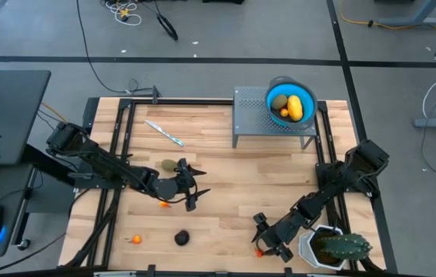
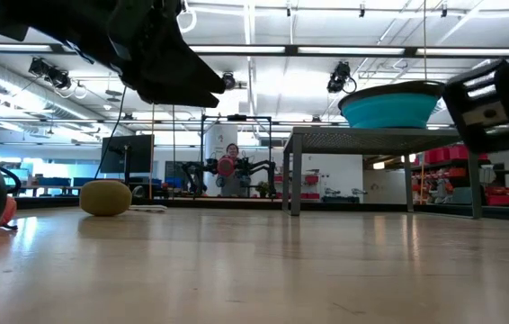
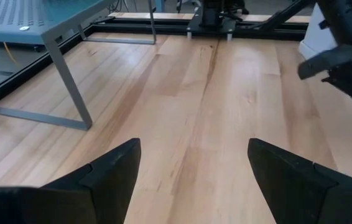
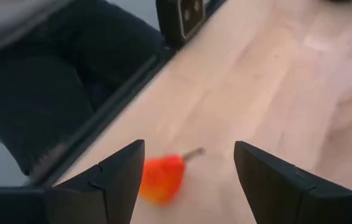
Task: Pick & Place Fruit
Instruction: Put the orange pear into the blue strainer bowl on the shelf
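Surface: pale wood-plank table inside a black frame, grey floor around; lab room beyond in the low view.
Right gripper: lower right of the high view, fingers spread, nothing between them. In its wrist view a small orange-red fruit, glossy and stemmed, lies on the wood just ahead of the open fingers.
Left gripper: centre-left, jaws apart and empty, only bare planks ahead in its wrist view.
Near left gripper: an orange bit just beside it; olive oval, matte, close above it.
Farther out: near-black round piece and another orange bit, lower left.
Bowl: round, blue, on a grey perforated stand, upper right; holds a yellow oblong and an olive oval.
Knife: thin, silvery-white and blue, upper left.
Progress: judged under halfway; at least two in, five pieces left on the table.
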You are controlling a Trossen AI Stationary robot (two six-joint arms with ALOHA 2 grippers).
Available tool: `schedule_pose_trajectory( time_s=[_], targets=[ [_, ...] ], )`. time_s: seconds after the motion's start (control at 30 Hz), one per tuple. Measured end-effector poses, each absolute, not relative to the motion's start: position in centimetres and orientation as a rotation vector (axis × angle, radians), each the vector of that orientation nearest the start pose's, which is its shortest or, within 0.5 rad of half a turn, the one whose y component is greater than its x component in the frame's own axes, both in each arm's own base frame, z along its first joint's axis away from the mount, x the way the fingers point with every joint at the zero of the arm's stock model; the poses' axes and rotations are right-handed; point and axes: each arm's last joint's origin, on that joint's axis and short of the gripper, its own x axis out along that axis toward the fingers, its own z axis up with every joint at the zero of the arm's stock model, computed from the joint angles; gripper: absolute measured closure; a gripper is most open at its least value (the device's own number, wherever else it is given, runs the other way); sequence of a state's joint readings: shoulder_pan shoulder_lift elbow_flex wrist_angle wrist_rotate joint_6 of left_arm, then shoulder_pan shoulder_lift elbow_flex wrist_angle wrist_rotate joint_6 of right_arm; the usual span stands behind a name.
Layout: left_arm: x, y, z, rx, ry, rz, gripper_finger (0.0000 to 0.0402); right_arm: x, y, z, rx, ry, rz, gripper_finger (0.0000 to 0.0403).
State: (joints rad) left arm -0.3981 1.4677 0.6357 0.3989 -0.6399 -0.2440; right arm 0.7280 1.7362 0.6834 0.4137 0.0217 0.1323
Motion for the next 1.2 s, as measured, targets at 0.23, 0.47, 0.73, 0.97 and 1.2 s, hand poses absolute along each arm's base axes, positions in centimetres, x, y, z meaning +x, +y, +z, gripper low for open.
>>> schedule_pose_trajectory(
  time_s=[0.23, 0.47, 0.73, 0.97, 1.2],
  targets=[
    [26.8, -9.4, 18.5, -0.021, 0.361, 0.285, 0.0098, 23.8, 21.3, 10.4, -0.096, 0.678, 0.656, 0.0146],
    [26.8, -9.4, 18.5, -0.025, 0.364, 0.287, 0.0098, 23.5, 21.7, 10.2, -0.088, 0.676, 0.662, 0.0146],
    [26.8, -9.4, 18.5, -0.033, 0.362, 0.292, 0.0098, 23.5, 21.7, 10.2, -0.101, 0.669, 0.614, 0.0166],
    [26.8, -9.4, 18.5, -0.037, 0.363, 0.293, 0.0098, 23.3, 21.5, 9.9, -0.096, 0.712, 0.597, 0.0208],
    [26.8, -9.4, 18.5, -0.039, 0.363, 0.293, 0.0098, 23.3, 21.5, 9.9, -0.100, 0.712, 0.590, 0.0224]
  ],
)
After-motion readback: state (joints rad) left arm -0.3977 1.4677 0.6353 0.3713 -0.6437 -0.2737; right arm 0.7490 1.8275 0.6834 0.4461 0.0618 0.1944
